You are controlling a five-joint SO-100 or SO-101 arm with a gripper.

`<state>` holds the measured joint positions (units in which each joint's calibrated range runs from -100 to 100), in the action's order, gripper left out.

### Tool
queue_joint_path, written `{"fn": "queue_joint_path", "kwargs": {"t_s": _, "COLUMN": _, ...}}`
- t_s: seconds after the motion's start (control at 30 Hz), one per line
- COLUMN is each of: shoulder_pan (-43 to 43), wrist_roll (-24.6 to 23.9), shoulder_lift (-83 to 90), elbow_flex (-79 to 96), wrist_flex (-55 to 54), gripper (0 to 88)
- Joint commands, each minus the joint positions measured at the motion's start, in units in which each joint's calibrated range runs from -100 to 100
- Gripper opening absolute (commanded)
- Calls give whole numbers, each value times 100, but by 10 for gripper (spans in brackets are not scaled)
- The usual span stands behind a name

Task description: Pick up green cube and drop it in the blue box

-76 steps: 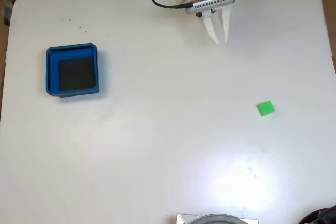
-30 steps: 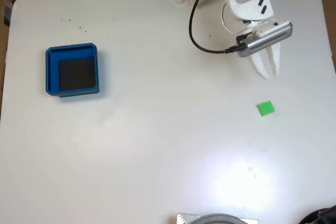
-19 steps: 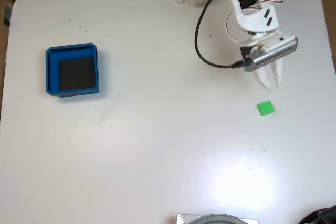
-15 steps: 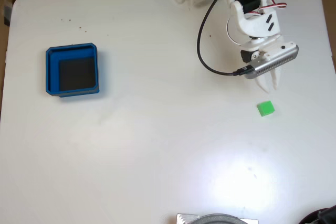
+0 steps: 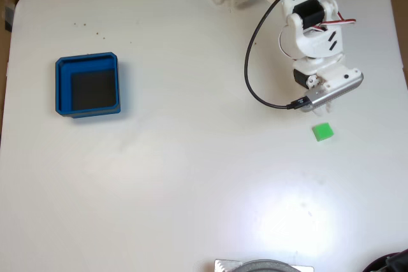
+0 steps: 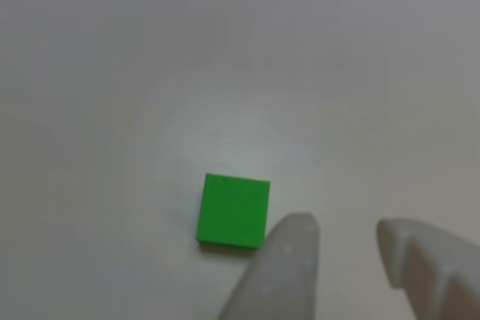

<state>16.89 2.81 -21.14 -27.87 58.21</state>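
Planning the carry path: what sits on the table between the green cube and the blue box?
Nothing. In the fixed view the white table is bare between the green cube and the blue box.

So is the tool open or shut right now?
Open: the tool's two fingertips stand apart with a gap, beside the green cube, not around it.

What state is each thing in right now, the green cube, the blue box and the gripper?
green cube: lying flat on the white table, not gripped, just left of the fingertips in the other view.
blue box: upright at the table's left in the fixed view, dark floor bare, nothing inside.
gripper: open, a gap between its fingertips, holding nothing, close to the cube.
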Motion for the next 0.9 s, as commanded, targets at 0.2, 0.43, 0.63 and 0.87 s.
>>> {"fn": "queue_joint_path", "kwargs": {"t_s": 0.2, "shoulder_pan": 37, "wrist_roll": -5, "shoulder_lift": -445, "elbow_flex": -1028, "wrist_flex": 249, "gripper": 21}}
{"fn": "queue_joint_path", "kwargs": {"t_s": 0.43, "shoulder_pan": 90, "wrist_roll": -5, "shoulder_lift": -913, "elbow_flex": -1521, "wrist_flex": 249, "gripper": 22}}
{"fn": "queue_joint_path", "kwargs": {"t_s": 0.63, "shoulder_pan": 128, "wrist_roll": -5, "shoulder_lift": -1331, "elbow_flex": -1844, "wrist_flex": 249, "gripper": 22}}
{"fn": "queue_joint_path", "kwargs": {"t_s": 0.87, "shoulder_pan": 128, "wrist_roll": -5, "shoulder_lift": -1465, "elbow_flex": -1880, "wrist_flex": 249, "gripper": 22}}
